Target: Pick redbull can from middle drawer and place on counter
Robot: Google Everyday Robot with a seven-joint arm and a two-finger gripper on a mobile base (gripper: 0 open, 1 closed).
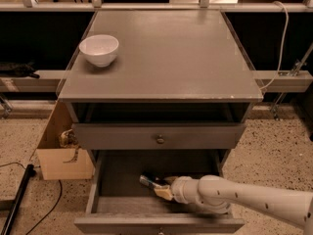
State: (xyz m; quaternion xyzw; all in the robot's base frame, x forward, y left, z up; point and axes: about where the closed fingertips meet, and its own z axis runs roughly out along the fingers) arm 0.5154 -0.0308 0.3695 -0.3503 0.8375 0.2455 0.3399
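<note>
Down in the open middle drawer (122,177), the redbull can (148,182) lies on its side, long axis slanting toward the hand (163,191), which reaches in from the right and sits at the can's right end; whether it grips I cannot tell.

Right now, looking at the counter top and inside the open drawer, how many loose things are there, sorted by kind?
Bowls: 1, the white bowl on the counter.
Cans: 1, the redbull can lying in the middle drawer, with the gripper right at it inside the drawer.
Total: 2.
</note>
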